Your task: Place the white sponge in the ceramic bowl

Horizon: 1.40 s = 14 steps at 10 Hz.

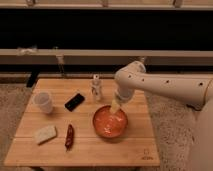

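The white sponge (45,134) lies flat near the front left corner of the wooden table (135,150). The ceramic bowl (109,122), orange-red and glossy, sits right of the table's middle. My gripper (115,106) hangs from the white arm just above the bowl's far rim, well to the right of the sponge. Nothing shows in the gripper.
A white round cup (43,102) stands at the left. A black flat device (74,101) lies behind the middle. A small clear bottle (96,88) stands beside the arm. A red chili-like item (69,136) lies between sponge and bowl.
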### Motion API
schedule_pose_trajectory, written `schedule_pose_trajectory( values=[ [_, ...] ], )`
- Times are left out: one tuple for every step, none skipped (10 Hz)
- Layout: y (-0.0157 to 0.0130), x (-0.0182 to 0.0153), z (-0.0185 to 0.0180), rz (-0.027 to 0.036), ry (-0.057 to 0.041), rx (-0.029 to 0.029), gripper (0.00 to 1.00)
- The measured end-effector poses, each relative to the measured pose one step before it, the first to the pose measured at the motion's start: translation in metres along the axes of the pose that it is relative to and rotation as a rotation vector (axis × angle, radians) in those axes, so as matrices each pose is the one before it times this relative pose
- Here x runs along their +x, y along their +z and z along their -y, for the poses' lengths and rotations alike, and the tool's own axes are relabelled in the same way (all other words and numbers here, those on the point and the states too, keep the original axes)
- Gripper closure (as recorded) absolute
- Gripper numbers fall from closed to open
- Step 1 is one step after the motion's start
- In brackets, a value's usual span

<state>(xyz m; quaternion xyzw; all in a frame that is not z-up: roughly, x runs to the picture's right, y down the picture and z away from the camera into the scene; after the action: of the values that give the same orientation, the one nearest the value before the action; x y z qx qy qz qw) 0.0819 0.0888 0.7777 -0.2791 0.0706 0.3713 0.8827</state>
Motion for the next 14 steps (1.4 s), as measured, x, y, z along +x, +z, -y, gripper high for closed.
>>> schedule_pose_trajectory(
  values=[
    [-0.00003,0.00001,0.00002,0.00002,0.00003,0.00005,0.2],
    [0.00003,0.00001,0.0,-0.00002,0.00007,-0.00006,0.2],
    [0.00014,0.00006,-0.00004,-0.0002,0.00002,-0.00019,0.2],
    [-0.00003,-0.00005,0.0,0.00008,-0.00008,0.0,0.2],
    [0.00017,-0.00056,0.00001,0.00035,-0.00315,-0.00233,0.2],
    [-0.00029,-0.00011,-0.00278,0.00488,-0.02018,-0.00229,0.2],
    [-0.0062,-0.00509,-0.00927,0.03313,-0.06333,0.00374,0.2],
    [-0.00484,-0.00209,-0.00978,0.02167,-0.0528,0.00394,0.2],
    [-0.00494,-0.00146,-0.01257,0.02071,-0.05478,0.00319,0.2],
    [-0.00911,-0.00343,-0.02864,0.03272,-0.09593,0.00267,0.2],
    [-0.005,-0.00415,-0.01992,0.01718,-0.05775,-0.00106,0.2],
    [-0.0044,-0.0055,-0.01896,0.01592,-0.0587,0.00019,0.2],
    [-0.00598,-0.01046,-0.02828,0.0212,-0.08816,-0.00199,0.2],
    [-0.00451,-0.01475,-0.02699,0.01897,-0.08994,-0.00328,0.2]
  ],
)
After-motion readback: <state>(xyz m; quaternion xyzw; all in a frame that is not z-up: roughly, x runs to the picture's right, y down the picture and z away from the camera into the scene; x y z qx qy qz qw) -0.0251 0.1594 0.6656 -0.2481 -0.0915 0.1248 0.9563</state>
